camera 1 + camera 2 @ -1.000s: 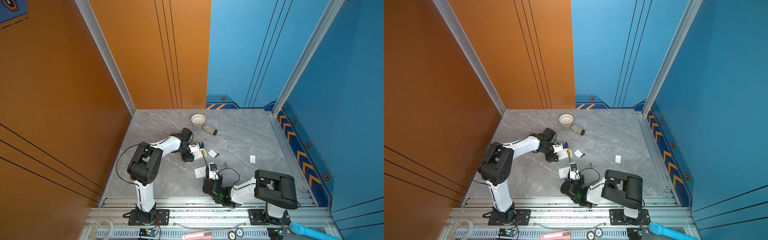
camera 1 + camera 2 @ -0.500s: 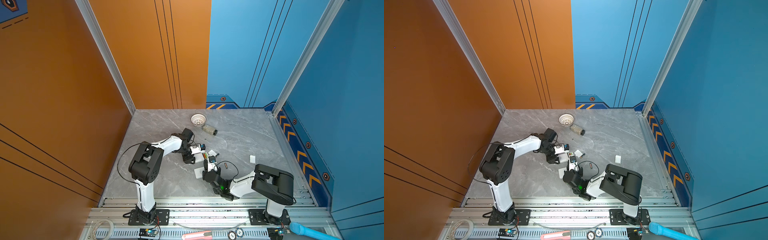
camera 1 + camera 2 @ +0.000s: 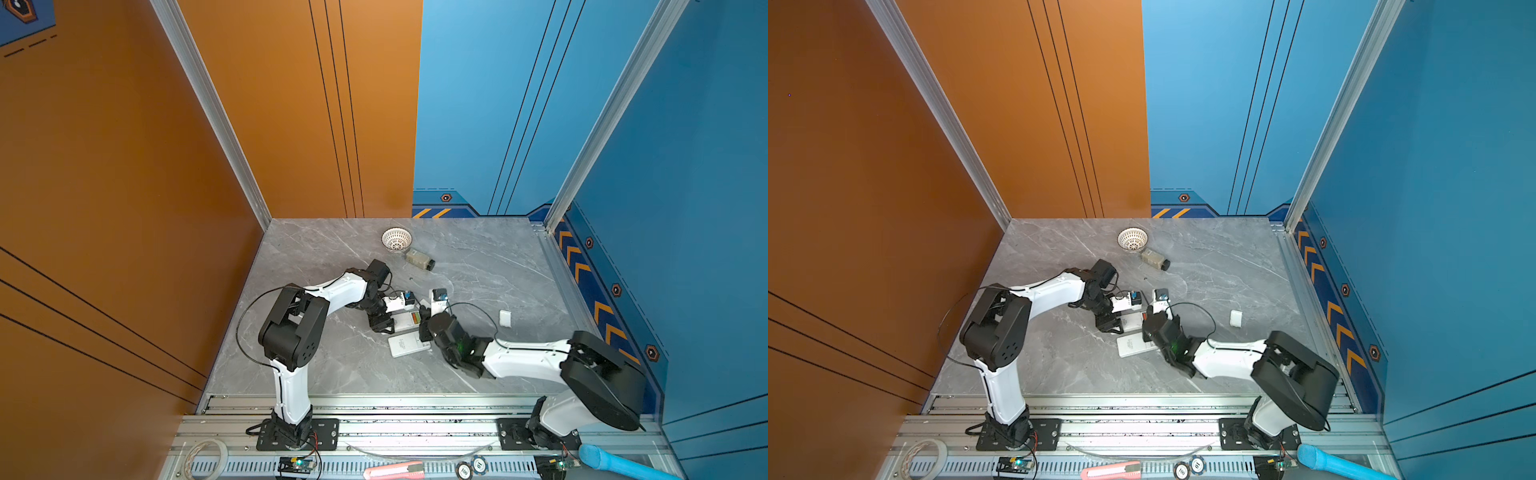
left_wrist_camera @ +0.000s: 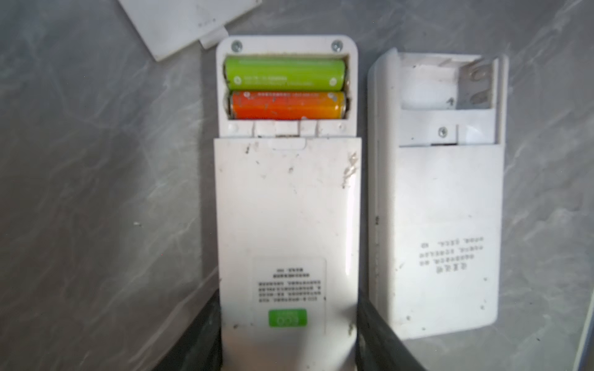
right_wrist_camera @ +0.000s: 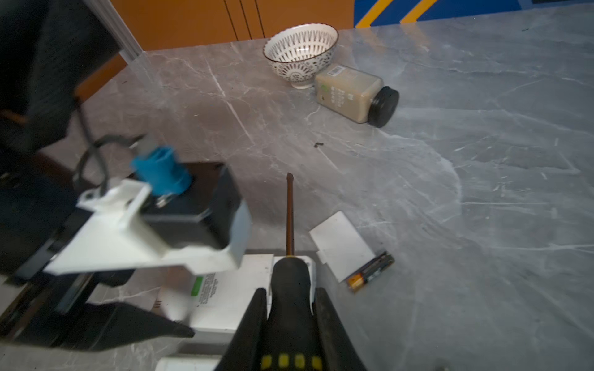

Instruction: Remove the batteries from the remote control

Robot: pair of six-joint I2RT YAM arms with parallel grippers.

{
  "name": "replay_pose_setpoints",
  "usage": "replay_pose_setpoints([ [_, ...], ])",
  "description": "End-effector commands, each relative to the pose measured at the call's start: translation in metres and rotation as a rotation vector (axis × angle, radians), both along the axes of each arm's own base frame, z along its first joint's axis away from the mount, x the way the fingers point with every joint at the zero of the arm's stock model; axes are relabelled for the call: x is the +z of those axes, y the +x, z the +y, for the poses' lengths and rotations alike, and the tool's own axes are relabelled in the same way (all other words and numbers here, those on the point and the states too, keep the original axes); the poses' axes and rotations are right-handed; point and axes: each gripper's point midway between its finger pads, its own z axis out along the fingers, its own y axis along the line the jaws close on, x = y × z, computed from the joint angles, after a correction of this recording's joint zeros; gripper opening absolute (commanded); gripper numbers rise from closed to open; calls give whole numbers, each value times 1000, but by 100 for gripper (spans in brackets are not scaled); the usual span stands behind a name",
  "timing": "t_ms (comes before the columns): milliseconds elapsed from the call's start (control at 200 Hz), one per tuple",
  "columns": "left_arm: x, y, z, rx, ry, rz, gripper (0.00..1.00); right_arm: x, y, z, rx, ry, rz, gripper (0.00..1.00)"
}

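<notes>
In the left wrist view the white remote control (image 4: pixel 287 205) lies back up with its compartment open. A light green battery (image 4: pixel 284 73) and an orange battery (image 4: pixel 286 105) sit in it. My left gripper (image 4: pixel 288 321) is shut on the remote's lower end, one finger against each side. A second white remote (image 4: pixel 440 205) lies beside it with an empty compartment. My right gripper (image 5: pixel 291 295) is shut on a black-handled screwdriver (image 5: pixel 290 218), its shaft pointing out over the held remote's end. A black-and-orange battery (image 5: pixel 369 271) lies loose on the table beside a white cover (image 5: pixel 342 245).
A patterned bowl (image 3: pixel 397 240) and a tipped jar (image 3: pixel 419 259) with a black lid stand at the back of the grey table (image 3: pixel 446 382). Another small white cover (image 3: pixel 505 318) lies to the right. Both arms meet at the remotes (image 3: pixel 409 345) in mid-table.
My right arm has reached away from the front edge toward the remotes, carrying the screwdriver. The left arm has stayed in place on the remote.
</notes>
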Motion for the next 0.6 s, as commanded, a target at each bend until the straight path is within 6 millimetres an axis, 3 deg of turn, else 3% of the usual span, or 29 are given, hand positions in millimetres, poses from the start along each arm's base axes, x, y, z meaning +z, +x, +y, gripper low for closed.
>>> replay_pose_setpoints([
  [0,-8,-3,17,25,76,-53,0,-23,-21,-22,68,5,300,0],
  [90,-5,3,23,55,85,-85,0,2,-17,-15,162,16,327,0],
  [115,-6,4,24,68,86,-83,0,5,-12,-22,168,4,355,0],
  [295,-11,12,37,128,108,-81,0,38,-10,1,344,30,436,0],
  [596,-15,16,57,88,193,-182,0,37,-18,17,465,-78,608,0],
])
